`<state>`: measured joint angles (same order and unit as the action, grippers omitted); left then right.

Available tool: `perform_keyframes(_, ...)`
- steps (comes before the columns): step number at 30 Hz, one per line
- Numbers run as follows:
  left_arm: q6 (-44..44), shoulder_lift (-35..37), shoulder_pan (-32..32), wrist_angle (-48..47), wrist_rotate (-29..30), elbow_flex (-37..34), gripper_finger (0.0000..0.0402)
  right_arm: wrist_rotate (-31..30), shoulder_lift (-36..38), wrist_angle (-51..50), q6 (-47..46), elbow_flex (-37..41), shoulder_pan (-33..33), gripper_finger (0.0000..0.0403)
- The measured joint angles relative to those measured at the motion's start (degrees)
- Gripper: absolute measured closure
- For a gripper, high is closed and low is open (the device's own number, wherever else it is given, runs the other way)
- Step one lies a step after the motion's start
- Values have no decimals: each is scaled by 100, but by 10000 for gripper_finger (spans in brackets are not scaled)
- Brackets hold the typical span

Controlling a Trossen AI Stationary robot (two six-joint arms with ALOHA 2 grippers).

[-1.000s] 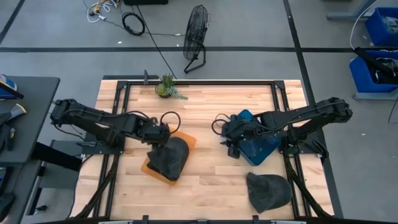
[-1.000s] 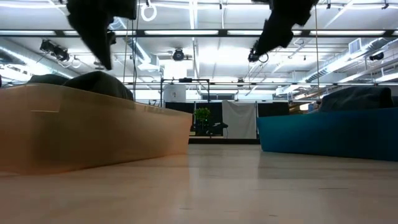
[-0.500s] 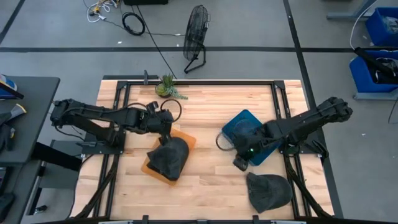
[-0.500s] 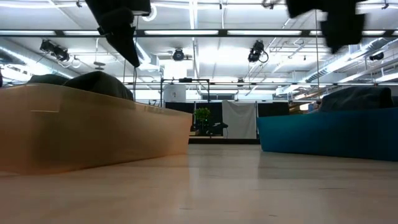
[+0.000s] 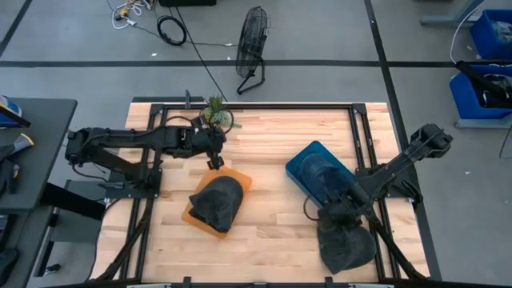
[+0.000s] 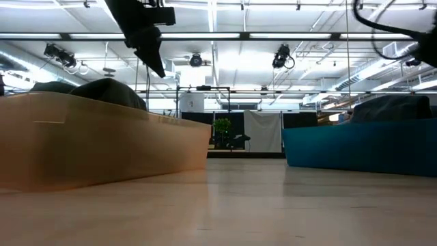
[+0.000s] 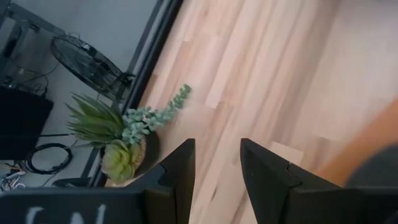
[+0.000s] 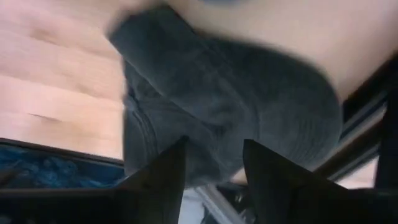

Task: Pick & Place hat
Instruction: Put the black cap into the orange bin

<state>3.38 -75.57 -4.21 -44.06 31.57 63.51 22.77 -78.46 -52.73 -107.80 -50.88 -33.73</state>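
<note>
Three dark grey hats show in the high view. One hat (image 5: 214,202) lies in an orange tray (image 5: 239,181). Another (image 5: 322,170) sits in a blue tray (image 5: 298,164). The third hat (image 5: 347,246) rests flat on the table near its near right corner. My right gripper (image 5: 331,214) (image 8: 211,163) hovers open over the far edge of this loose hat (image 8: 236,93), touching nothing. My left gripper (image 5: 214,157) (image 7: 214,167) is open, raised beyond the orange tray's far corner (image 7: 367,140), and shows high in the low view (image 6: 149,48).
A small potted plant (image 5: 214,112) (image 7: 118,140) stands at the table's far edge, close ahead of the left gripper. Bare wood (image 5: 272,232) lies between the two trays. A floor fan (image 5: 252,44) stands beyond the table. In the low view the trays (image 6: 102,140) (image 6: 362,147) flank the middle.
My right gripper swung from over the blue tray toward the table's near edge and now stands over the loose hat. My left gripper rose from the hat in the orange tray and drew back toward the far edge, near the plant. The hats have stayed put.
</note>
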Motion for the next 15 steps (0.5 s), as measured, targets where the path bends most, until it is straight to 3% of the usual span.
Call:
perform_keyframes(8,-20,0,-348,143,-2,0,271,78,0,982,-1119,461,-497,238)
perform_keyframes(15,-18,0,-562,193,-4,0,271,75,0,994,-1231,849,-787,238)
